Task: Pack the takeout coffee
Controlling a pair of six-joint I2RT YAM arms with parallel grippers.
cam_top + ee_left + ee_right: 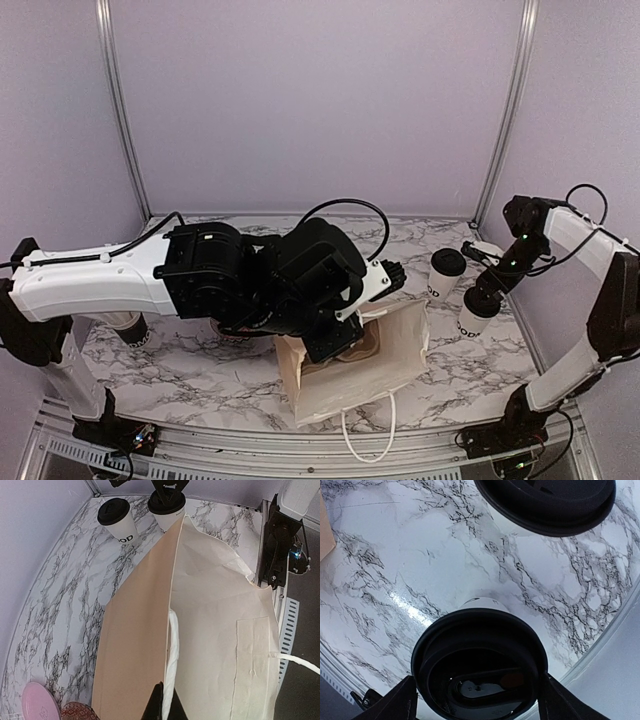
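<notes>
The left gripper (162, 700) is clamped on the rim of a cream carrier bag (350, 375), which stands near the middle of the tabletop's (460, 400) near edge with its mouth open upwards. Pinching one lip and lifting it seems meant to hold the mouth agape, so that a cup can go in without the wall folding over. The left wrist view looks at a slant into that opening, and nothing shows inside the part it covers. Over by the right edge, towards the far right corner, two takeout coffees stand upright and close together. The nearer cup (477, 315) has the right gripper (480, 700) poised over its black lid, jaws spread wide, with the fingers (395, 702) on either side of the lid (whether the pads touch it, I cannot tell). It stands on the marble and is not lifted. The second cup (443, 278) stands just beside it, a little further from the right edge, untouched. A third cup (130, 330) stands by the left edge, half hidden under the left arm. A pink disc (39, 702) lies beside the bag. By my reading the packing has barely begun: the grasp on the first coffee is being set up, not made.
</notes>
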